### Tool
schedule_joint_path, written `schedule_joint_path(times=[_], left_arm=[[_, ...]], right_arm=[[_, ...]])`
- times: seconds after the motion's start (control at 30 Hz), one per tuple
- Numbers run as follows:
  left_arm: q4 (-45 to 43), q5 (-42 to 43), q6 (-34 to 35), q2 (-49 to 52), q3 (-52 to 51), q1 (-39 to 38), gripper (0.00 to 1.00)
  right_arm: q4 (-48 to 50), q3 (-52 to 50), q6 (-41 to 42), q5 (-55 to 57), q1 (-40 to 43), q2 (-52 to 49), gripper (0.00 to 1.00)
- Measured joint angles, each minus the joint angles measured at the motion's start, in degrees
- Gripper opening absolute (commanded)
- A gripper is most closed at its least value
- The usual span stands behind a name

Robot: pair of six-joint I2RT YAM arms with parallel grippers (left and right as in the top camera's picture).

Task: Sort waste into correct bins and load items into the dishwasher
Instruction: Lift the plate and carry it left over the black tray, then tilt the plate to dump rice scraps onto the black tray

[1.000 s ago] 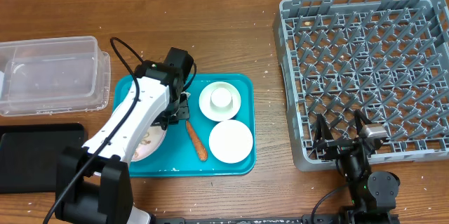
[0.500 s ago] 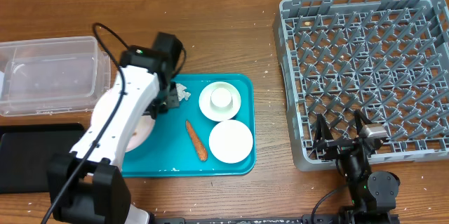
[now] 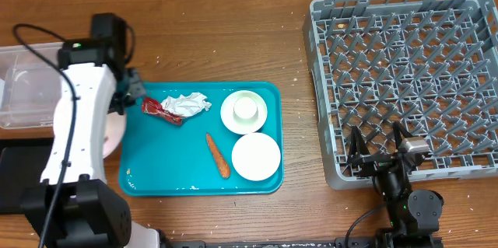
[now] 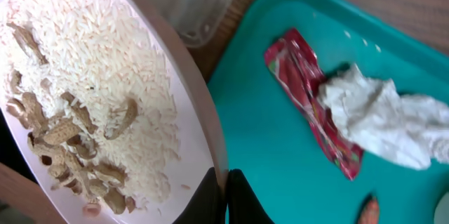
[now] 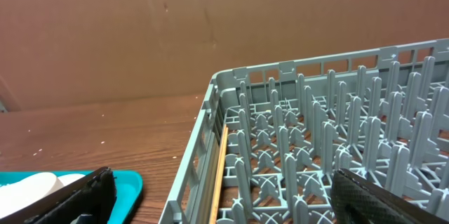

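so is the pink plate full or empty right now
Full: the left wrist view shows rice and brown scraps heaped on the plate, with the left gripper clamped on its rim.

Glossy teal plastic tray (image 3: 171, 162), crinkled foil wrapper (image 3: 177, 106)

Left arm stretched far-left, gripper (image 4: 223, 186) pinching pink plate (image 4: 202, 104) rim. Right arm folded near-right, gripper (image 3: 377, 143) spread wide.
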State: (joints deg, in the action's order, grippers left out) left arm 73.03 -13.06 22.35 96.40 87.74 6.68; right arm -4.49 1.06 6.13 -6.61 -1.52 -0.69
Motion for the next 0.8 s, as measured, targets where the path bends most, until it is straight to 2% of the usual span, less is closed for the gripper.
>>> schedule_joint_path(times=[0.27,0.5,0.8], left_arm=[[-5.5,6.1,-4.4,0.0,0.0,12.7,0.04],[-8.8,10.8,-5.6,0.0,0.0,20.5,0.04],[-12.2,20.9,-6.5,0.0,-1.3,32.6,0.04]], right_arm=[[0.0,0.0,0.0,0.0,0.0,0.0,1.00],[0.0,0.0,0.0,0.0,0.0,0.0,1.00],[0.0,0.0,0.0,0.0,0.0,0.0,1.00]])
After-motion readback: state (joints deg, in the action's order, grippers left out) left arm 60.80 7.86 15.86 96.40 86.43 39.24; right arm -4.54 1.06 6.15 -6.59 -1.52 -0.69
